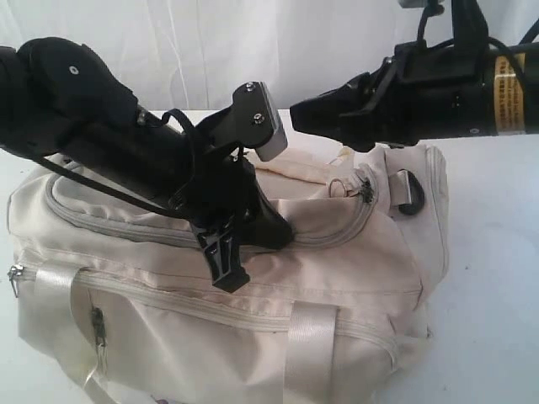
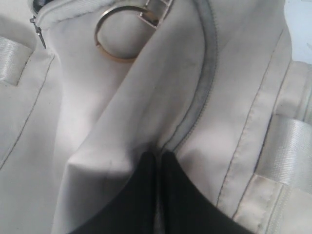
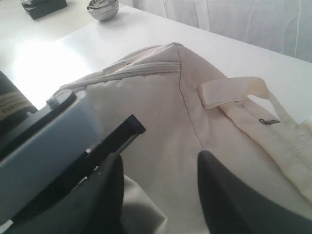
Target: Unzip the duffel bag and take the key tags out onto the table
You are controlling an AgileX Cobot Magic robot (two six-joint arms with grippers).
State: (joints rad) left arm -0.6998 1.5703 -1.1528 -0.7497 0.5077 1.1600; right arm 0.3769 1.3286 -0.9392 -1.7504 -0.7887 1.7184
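Duffel bag (image 1: pixel 337 278): left claw (image 2: pixel 158 157) is pinching fabric beside zipper (image 2: pixel 207 92), likely bracing it; right claw (image 3: pixel 160 163) is hovering wide.

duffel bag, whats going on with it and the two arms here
Two robot arms are working on the duffel bag, which lies on the white table. The left gripper is shut, pinching a fold of fabric beside the top zipper, which looks closed there. The right gripper hovers open above the bag. No key tags are in view.
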